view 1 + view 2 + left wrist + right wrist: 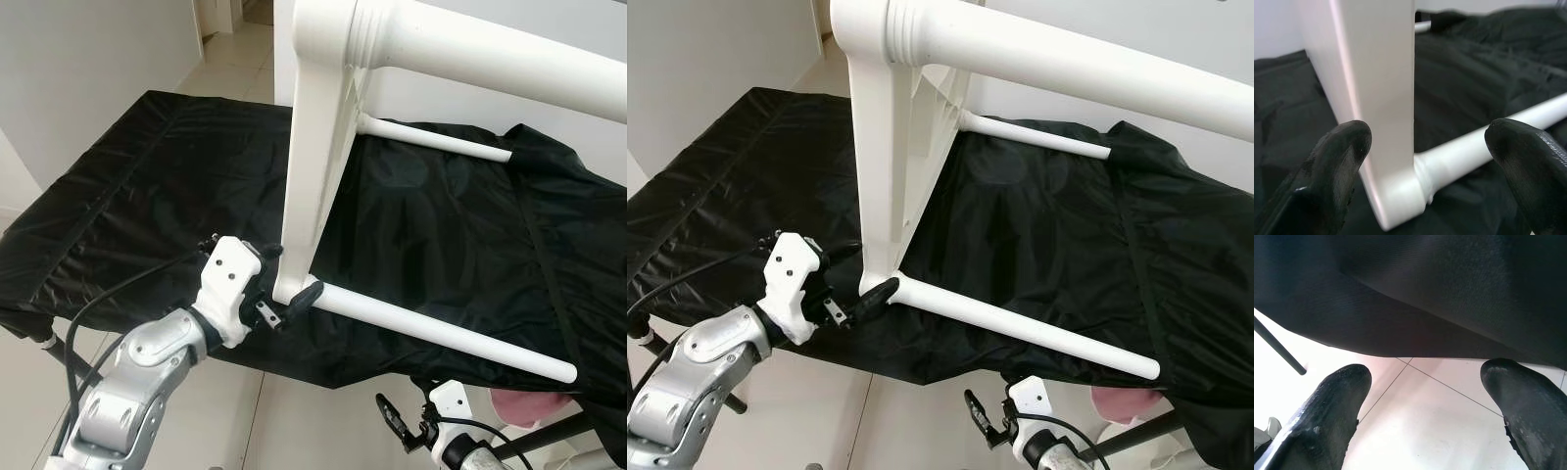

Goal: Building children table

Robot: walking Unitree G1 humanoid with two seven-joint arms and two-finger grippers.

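Home interior: white tile floor, plain white walls, doorway at back.

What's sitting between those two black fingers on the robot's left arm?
The bottom corner of the white table frame, where a round leg joins it. The left gripper is open, its fingers either side of that corner. The left wrist view shows it best.
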